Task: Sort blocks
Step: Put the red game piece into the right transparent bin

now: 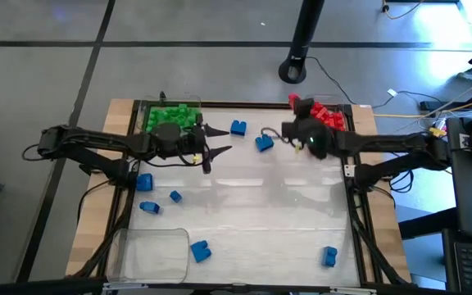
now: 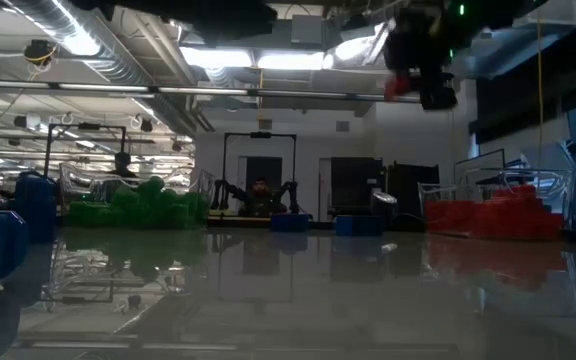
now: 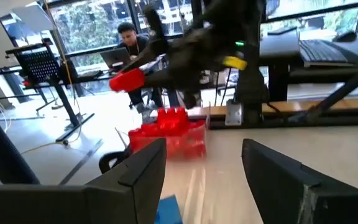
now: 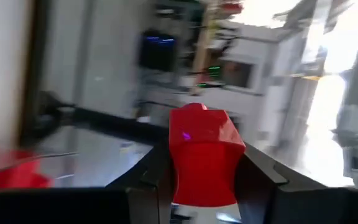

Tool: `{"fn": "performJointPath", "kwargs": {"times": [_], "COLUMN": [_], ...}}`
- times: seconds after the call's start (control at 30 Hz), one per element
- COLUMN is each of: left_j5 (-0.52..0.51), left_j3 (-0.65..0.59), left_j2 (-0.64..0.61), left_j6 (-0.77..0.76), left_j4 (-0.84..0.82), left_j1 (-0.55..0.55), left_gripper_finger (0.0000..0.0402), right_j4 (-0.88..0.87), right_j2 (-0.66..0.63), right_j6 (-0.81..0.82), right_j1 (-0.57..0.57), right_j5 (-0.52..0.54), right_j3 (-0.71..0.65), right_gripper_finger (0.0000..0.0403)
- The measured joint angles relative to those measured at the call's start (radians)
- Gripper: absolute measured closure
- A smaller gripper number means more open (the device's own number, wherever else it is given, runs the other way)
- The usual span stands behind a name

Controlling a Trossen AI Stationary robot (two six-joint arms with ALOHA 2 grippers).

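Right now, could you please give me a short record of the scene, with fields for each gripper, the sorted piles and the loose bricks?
left gripper: open, empty, beside the green pile
right gripper: shut on a red brick, raised near the red pile
green pile: far left corner of the table
red pile: far right corner
loose blue bricks: scattered over the table
clear tray: near left, no bricks inside

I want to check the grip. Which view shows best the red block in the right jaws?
The right wrist view: the red block fills the picture, pinched between the right gripper's jaws. The left wrist view shows it from afar, the low view only a red speck; in the high view it is a small red piece at the gripper's tip.
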Motion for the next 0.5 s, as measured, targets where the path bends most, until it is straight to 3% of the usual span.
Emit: {"fn": "performJointPath", "kwargs": {"times": [0.23, 0.5], "left_j5": [0.0, 0.0], "left_j3": [-0.039, -0.039], "left_j2": [0.0, -0.002], "left_j6": [0.039, 0.053], "left_j4": [-0.012, -0.034], "left_j1": [-0.007, -0.007], "left_gripper_finger": [0.0203, 0.0203], "right_j4": [-0.323, -0.528], "right_j2": [-0.001, -0.001], "right_j6": [0.332, 0.588], "right_j1": [-0.285, -0.52], "right_j5": [-0.33, -0.559], "right_j3": [0.0, 0.0], "right_gripper_finger": [0.0277, 0.0277]}}
